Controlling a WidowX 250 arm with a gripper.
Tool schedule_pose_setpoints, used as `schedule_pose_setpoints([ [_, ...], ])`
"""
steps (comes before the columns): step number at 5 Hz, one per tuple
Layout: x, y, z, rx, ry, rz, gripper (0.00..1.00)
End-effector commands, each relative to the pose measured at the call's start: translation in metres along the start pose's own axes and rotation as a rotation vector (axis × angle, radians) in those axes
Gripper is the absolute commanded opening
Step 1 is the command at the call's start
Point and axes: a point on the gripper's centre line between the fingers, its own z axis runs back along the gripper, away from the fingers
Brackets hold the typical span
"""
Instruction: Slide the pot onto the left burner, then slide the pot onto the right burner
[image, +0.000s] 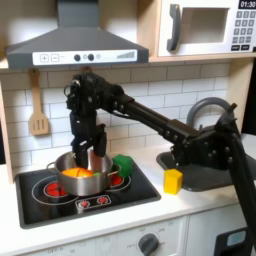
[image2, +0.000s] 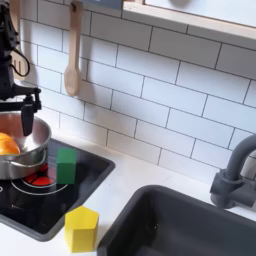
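Note:
The shiny steel pot (image: 82, 176) sits at the back middle of the black cooktop (image: 60, 203), between the two red rings, with something orange inside. The left burner (image: 42, 187) shows in front of it toward the first exterior view's left. The right burner (image: 118, 182) peeks out beside it; part of a red ring (image2: 40, 180) also shows in the second exterior view. My gripper (image: 86, 152) reaches down into the pot with its fingers apart, holding nothing. In the second exterior view the gripper (image2: 22, 112) stands over the pot (image2: 22, 148).
A green block (image: 124, 165) stands on the cooktop right beside the pot, also seen as the green block (image2: 66, 165). A yellow block (image: 173, 180) rests on the counter near the sink (image: 205, 172). A wooden spatula (image: 38, 105) hangs on the tiled wall.

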Motion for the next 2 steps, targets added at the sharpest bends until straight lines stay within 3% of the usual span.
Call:
schedule_pose_setpoints([
  [1,0.0043,0.0006,-0.0113,0.025,0.007,0.001,1.0],
  [2,0.003,0.001,-0.0161,0.04,0.013,-0.003,1.0],
])
